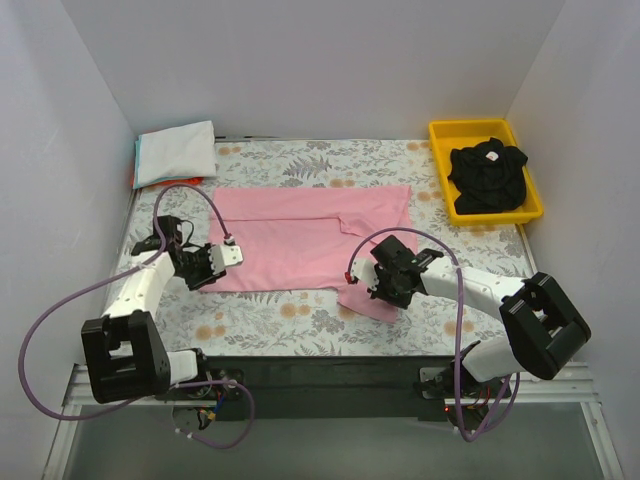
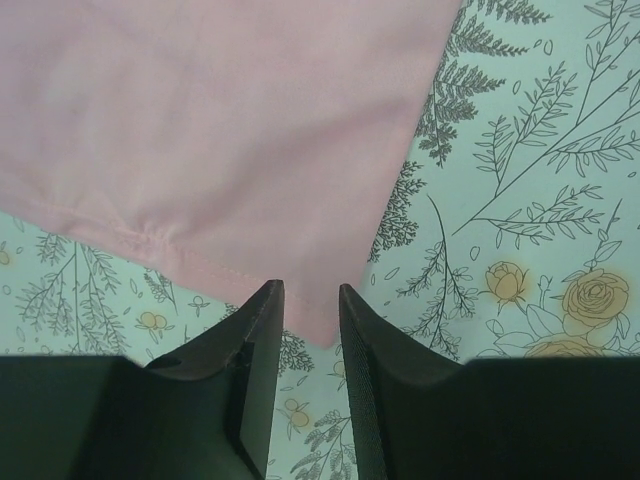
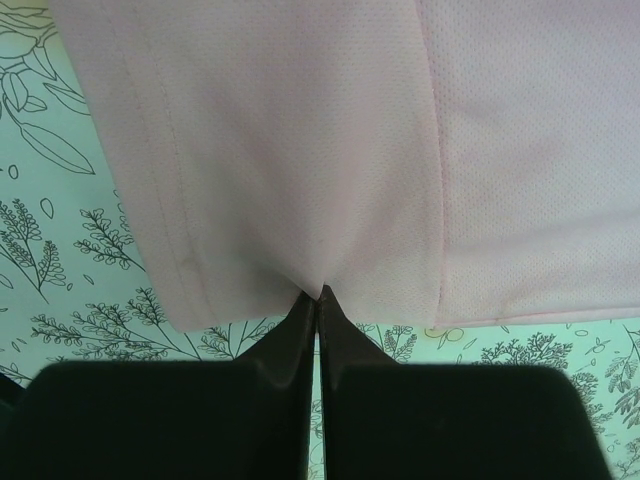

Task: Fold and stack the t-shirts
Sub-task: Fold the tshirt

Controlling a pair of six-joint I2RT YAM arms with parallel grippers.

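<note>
The light pink t-shirt (image 1: 310,235) lies spread across the middle of the floral table cloth, partly folded, with a sleeve flap at its near right. My left gripper (image 1: 222,266) is at the shirt's near left corner. In the left wrist view (image 2: 310,292) its jaws stand a little apart, with the pink corner (image 2: 230,130) reaching between the tips, not pinched. My right gripper (image 1: 375,285) is shut on the pink cloth (image 3: 300,130) at the near right edge, and the fabric puckers at its tips (image 3: 319,295). The black t-shirt (image 1: 488,175) lies crumpled in the yellow tray.
The yellow tray (image 1: 440,130) stands at the back right. A folded stack sits at the back left corner, with a white shirt (image 1: 178,150) on top and pale blue and orange edges (image 1: 137,165) showing under it. White walls close in three sides.
</note>
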